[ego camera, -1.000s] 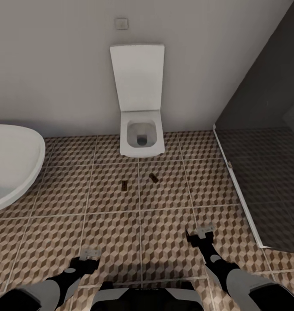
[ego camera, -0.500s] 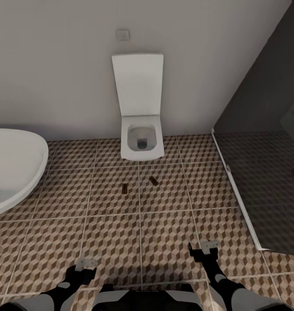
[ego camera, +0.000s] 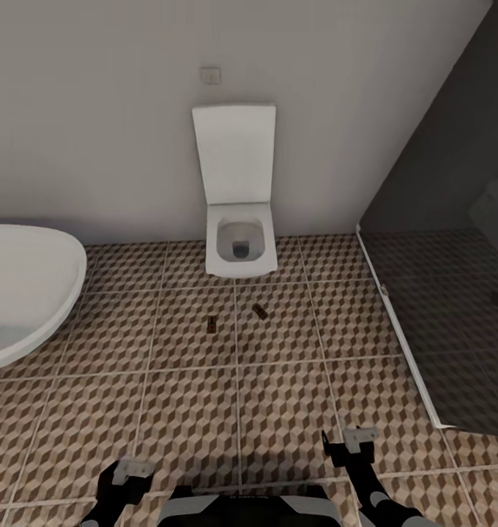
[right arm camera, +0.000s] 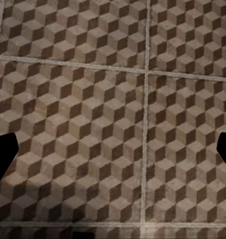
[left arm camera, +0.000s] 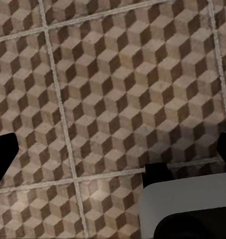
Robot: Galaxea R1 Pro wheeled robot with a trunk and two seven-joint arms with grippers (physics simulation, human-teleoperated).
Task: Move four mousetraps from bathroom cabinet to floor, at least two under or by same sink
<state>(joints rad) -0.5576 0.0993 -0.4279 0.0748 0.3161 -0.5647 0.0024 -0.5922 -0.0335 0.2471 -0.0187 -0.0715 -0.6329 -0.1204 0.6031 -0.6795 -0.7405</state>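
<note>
While both grippers, left gripper [ego camera: 132, 470] and right gripper [ego camera: 357, 438], hang low over the bathroom floor [ego camera: 278, 410] with fingers spread and nothing held, two mousetraps [ego camera: 212, 323] [ego camera: 259, 310] lie well ahead of them on the tiles, in front of the toilet [ego camera: 239, 241]. Risk: those two sit well apart from the sink [ego camera: 22, 293] off ahead-left of the left gripper, so the sink condition may fail unless traps get placed by it. Driving forward could also run over them.

White toilet [ego camera: 236, 219] w/ lid up standing against pale wall [ego camera: 95, 110]; dark glass shower enclosure [ego camera: 447, 293] at right; white basin [ego camera: 22, 293] projecting at left.
</note>
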